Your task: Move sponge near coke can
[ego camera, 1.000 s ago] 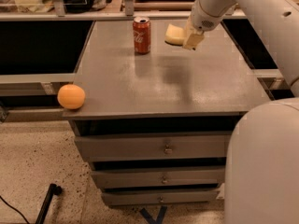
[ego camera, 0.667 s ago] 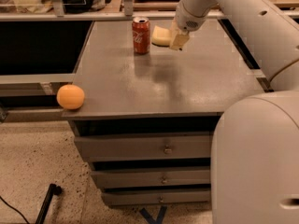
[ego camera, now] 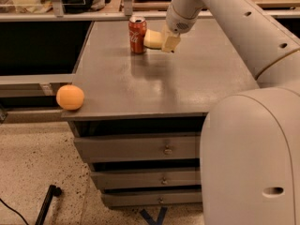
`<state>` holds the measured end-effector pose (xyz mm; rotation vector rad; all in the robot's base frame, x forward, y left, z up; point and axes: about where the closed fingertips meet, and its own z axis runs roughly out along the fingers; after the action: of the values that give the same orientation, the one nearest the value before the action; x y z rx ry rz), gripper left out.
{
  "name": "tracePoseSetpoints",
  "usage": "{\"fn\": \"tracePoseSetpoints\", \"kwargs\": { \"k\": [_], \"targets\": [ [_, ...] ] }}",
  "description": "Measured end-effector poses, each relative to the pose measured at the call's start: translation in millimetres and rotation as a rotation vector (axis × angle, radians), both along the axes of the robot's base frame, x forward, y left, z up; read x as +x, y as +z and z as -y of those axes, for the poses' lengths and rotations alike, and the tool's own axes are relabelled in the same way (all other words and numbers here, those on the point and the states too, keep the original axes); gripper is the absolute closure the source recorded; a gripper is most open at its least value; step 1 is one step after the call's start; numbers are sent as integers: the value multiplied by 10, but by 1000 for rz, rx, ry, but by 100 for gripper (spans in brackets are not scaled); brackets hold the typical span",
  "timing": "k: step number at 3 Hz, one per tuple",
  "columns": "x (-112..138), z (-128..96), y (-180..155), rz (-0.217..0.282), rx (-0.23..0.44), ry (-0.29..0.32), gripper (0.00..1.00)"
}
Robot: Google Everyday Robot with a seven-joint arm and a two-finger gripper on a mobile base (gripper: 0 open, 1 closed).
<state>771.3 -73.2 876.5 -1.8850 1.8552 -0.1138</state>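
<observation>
- Leftward since a second ago: my gripper point(ego camera: 168, 43) has carried the sponge point(ego camera: 151, 38) across the far part of the table top to the coke can's point(ego camera: 137, 34) side. The can has shifted slightly left and the orange point(ego camera: 70, 97) has stayed put.
- Foreground, right: my own pale body shell point(ego camera: 248, 158) fills the corner. My arm point(ego camera: 243, 32) rises from it and reaches away toward the back of the table.
- Foreground, left: speckled floor point(ego camera: 33, 172) with a thin black object point(ego camera: 46, 204) lying on it and a blue tape mark point(ego camera: 154, 215) under the cabinet.
- Front of the cabinet: three grey drawers point(ego camera: 140, 149), all pushed in, below the grey table top point(ego camera: 187, 83).
- Front left corner: the orange sits alone at the very edge, well apart from everything else.
- Far part of the table: my gripper is pinched on the right end of the pale yellow sponge. Its free end points at the upright red can and sits just beside it. I cannot tell whether the two touch, or whether the sponge rests on the surface or hangs just above it.
- Progress, as I judge it: the carry is all but done, with the sponge near the can. What is left is to set it down, let go and draw clear without tipping the can.
- Behind: a metal rail point(ego camera: 93, 16), with dim clutter beyond.
</observation>
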Motion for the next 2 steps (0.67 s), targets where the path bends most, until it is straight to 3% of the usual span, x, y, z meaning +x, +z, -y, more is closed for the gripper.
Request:
{"fn": "tracePoseSetpoints", "kwargs": {
  "k": [2],
  "targets": [
    [24,26,-47,-17,18,-22,38]
  ]
}}
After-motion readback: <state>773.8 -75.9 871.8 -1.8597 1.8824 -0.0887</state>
